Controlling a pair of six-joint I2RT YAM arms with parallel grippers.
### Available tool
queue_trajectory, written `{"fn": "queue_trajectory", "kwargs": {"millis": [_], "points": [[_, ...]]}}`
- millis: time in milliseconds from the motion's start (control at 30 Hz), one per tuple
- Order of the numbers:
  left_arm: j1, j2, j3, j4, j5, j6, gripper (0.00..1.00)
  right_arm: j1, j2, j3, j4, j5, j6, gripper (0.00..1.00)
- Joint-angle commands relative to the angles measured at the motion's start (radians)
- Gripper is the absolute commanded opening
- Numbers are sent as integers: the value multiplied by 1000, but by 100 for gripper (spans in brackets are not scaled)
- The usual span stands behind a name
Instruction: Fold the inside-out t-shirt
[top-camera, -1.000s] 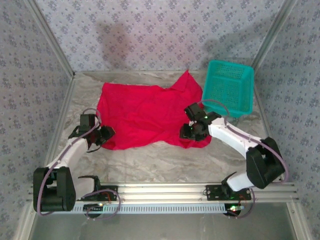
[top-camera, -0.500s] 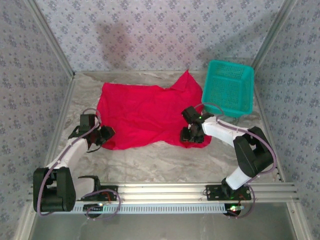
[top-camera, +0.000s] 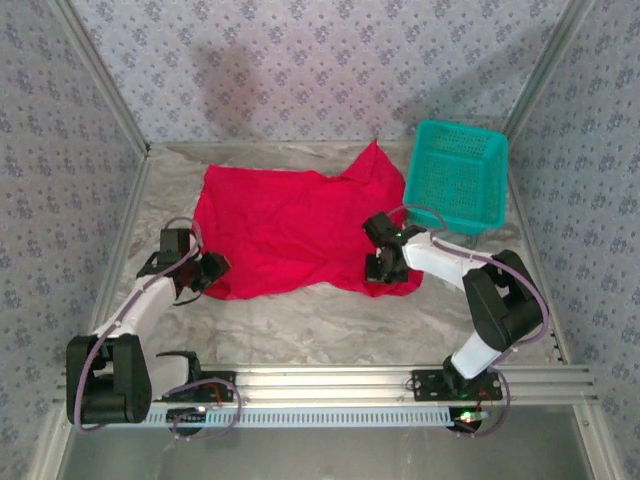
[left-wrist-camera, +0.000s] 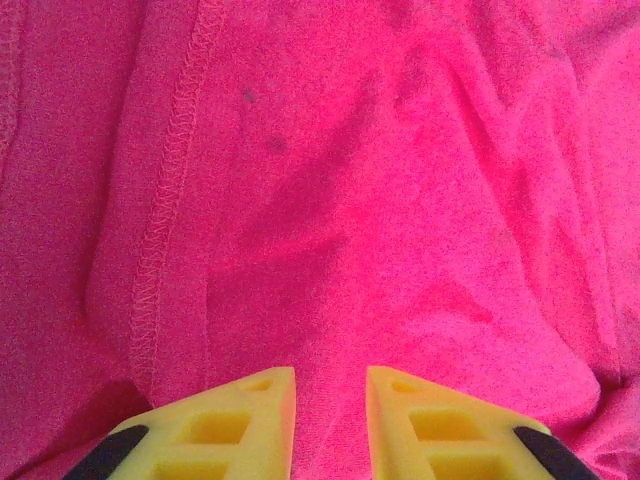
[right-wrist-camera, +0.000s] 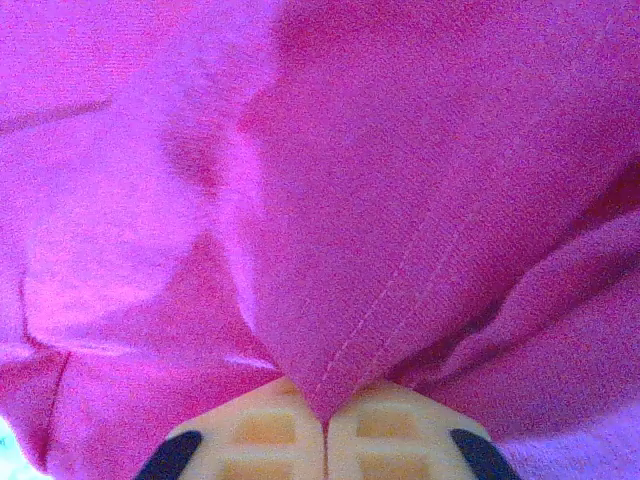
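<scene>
Mostly flat, rumpled bright red t-shirt (top-camera: 285, 230)

The inside-out t-shirt (top-camera: 285, 225) lies spread on the counter (top-camera: 330, 320), across its middle and towards the back; the mesh basket (top-camera: 458, 180) stands at the rear right, just beside the shirt's far right corner; the left fingers (left-wrist-camera: 240, 430) sit at the shirt's near left edge; the right fingers (right-wrist-camera: 265, 430) sit at its near right edge, in front of the basket.
</scene>
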Motion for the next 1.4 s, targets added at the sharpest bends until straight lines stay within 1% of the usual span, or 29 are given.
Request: {"fn": "queue_trajectory", "kwargs": {"millis": [0, 100, 267, 367, 433, 467, 500, 567, 633, 700, 733, 800, 867, 933, 967, 1033, 1133, 1200, 1367], "points": [[5, -20, 10, -22, 11, -5, 24, 27, -56, 76, -149, 66, 0, 1], [4, -17, 9, -19, 11, -4, 24, 56, -94, 149, -273, 109, -2, 0], [5, -8, 4, -11, 10, -3, 24, 123, -97, 332, -493, 170, -29, 0], [4, -5, 1, -9, 7, 0, 24, 169, -89, 419, -568, 158, -36, 0], [4, -6, 1, -9, 9, 0, 24, 205, -78, 465, -581, 107, -46, 2], [5, -6, 2, -11, 10, -1, 24, 217, -70, 482, -578, 70, -54, 6], [5, -6, 1, -11, 10, -1, 24, 234, -63, 496, -567, 36, -59, 14], [5, -10, 1, -14, 11, -1, 24, 256, -51, 504, -523, -59, -76, 24], [5, -16, 2, -19, 8, 1, 24, 266, -57, 492, -457, -172, -106, 38], [5, -21, 2, -24, 6, 4, 23, 262, -74, 468, -423, -231, -96, 47], [5, -25, 0, -26, 5, 7, 24, 251, -84, 456, -408, -225, -93, 52], [5, -30, -2, -29, 6, 10, 23, 209, -96, 430, -389, -193, -87, 55], [5, -39, -4, -31, 5, 12, 23, 149, -91, 409, -391, -106, -75, 56], [5, -55, -5, -36, -5, 18, 24, 95, -72, 387, -391, 26, -63, 56], [5, -65, -5, -40, -12, 20, 23, 79, -58, 376, -383, 67, -63, 56], [5, -92, -5, -52, -30, 27, 24, 50, -14, 358, -364, 107, -61, 55], [5, -133, -9, -53, -44, 48, 27, 43, 45, 335, -359, 154, -58, 50], [7, -147, -17, -44, -41, 68, 28, 52, 66, 316, -355, 183, -62, 47], [10, -146, -15, -63, -78, 74, 27, 80, 88, 270, -354, 218, -77, 44]]}}
